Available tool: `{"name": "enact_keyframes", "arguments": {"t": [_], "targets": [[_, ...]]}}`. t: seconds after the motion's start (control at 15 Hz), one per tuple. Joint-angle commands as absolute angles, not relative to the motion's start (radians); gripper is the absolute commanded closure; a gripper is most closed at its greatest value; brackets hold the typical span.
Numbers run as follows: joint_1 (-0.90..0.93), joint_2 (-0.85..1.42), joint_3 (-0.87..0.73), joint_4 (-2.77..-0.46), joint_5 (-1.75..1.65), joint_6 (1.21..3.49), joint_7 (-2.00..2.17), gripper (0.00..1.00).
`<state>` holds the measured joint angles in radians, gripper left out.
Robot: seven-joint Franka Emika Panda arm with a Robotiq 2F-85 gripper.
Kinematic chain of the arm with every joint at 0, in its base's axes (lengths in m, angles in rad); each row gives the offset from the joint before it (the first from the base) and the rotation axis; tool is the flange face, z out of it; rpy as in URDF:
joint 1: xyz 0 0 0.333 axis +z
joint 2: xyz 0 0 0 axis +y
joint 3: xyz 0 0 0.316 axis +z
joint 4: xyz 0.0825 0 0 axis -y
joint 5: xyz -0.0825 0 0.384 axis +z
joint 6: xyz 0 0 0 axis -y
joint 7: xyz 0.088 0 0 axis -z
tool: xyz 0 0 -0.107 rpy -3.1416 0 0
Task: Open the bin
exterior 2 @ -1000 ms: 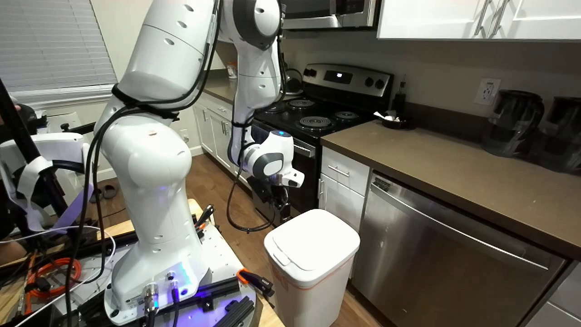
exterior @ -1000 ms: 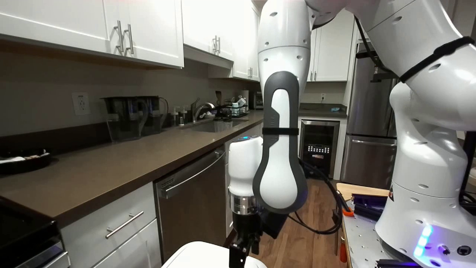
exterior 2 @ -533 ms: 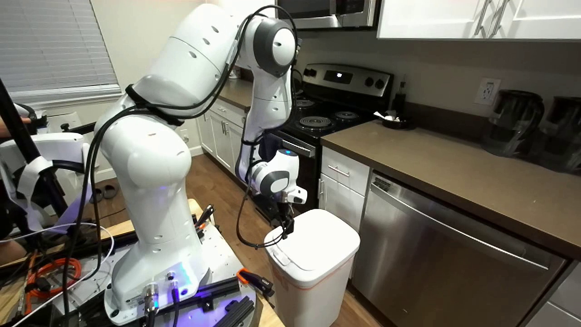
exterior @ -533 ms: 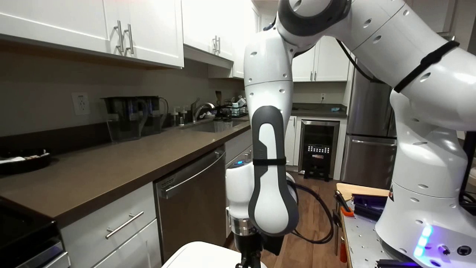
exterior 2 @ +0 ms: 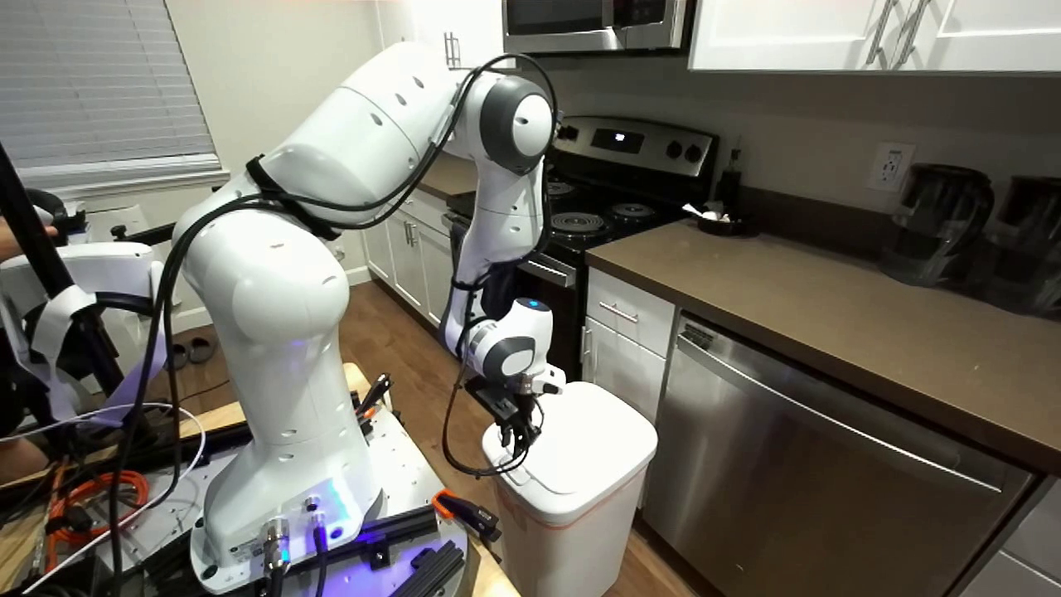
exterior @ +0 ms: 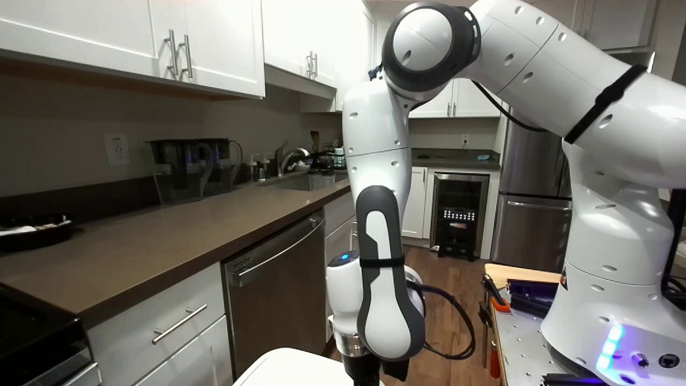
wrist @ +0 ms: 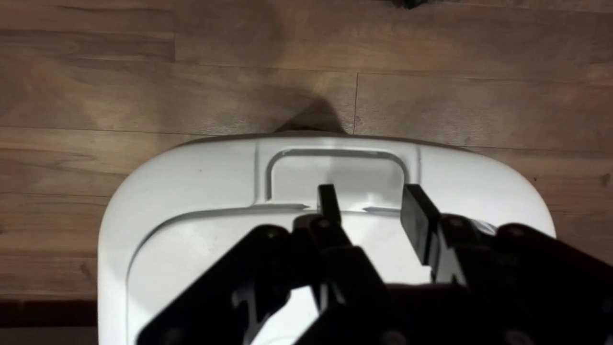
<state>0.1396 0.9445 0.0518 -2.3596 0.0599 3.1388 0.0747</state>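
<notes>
Bin [exterior 2: 572, 507], white and upright, stands on the wood floor [wrist: 96, 86], between the edge of the robot's table [exterior: 521, 339] and the front of the dishwasher [exterior 2: 812, 481]; its lid [exterior 2: 590, 439] lies flat within the rim [wrist: 210, 170] (rounded at each corner you can see). Set into the edge that faces the robot's table is a small tab [wrist: 337, 173], and your gripper [wrist: 371, 206] points down over that same edge. Your wrist view has the fingers [wrist: 329, 203] apart, white lid showing through the gap between them; one finger overlaps the tab there, the other falls just by the tab's corner, and whether either touches the plastic you cannot tell from these views. In an exterior view you get only part of the bin's top [exterior: 297, 370], one rounded corner included, and the view's lower edge cuts off your fingers. Above the dishwasher runs the counter [exterior 2: 829, 332], with two pitchers [exterior 2: 935, 228] along its back edge and a black dish [exterior 2: 725, 225] near the corner by the stove [exterior 2: 597, 199].
</notes>
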Motion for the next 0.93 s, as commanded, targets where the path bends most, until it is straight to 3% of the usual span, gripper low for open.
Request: {"name": "enact_keyframes", "arguments": {"t": [0.0,0.2,0.47,0.87], "targets": [[0.121,0.992,0.044,-2.332,0.031,3.171,0.039,0.84],[0.120,1.018,0.040,-2.313,0.023,3.171,0.034,0.90],[0.115,1.054,0.039,-2.297,0.017,3.179,0.033,0.86],[0.086,1.084,0.062,-2.285,0.005,3.238,0.025,0.92]]}}
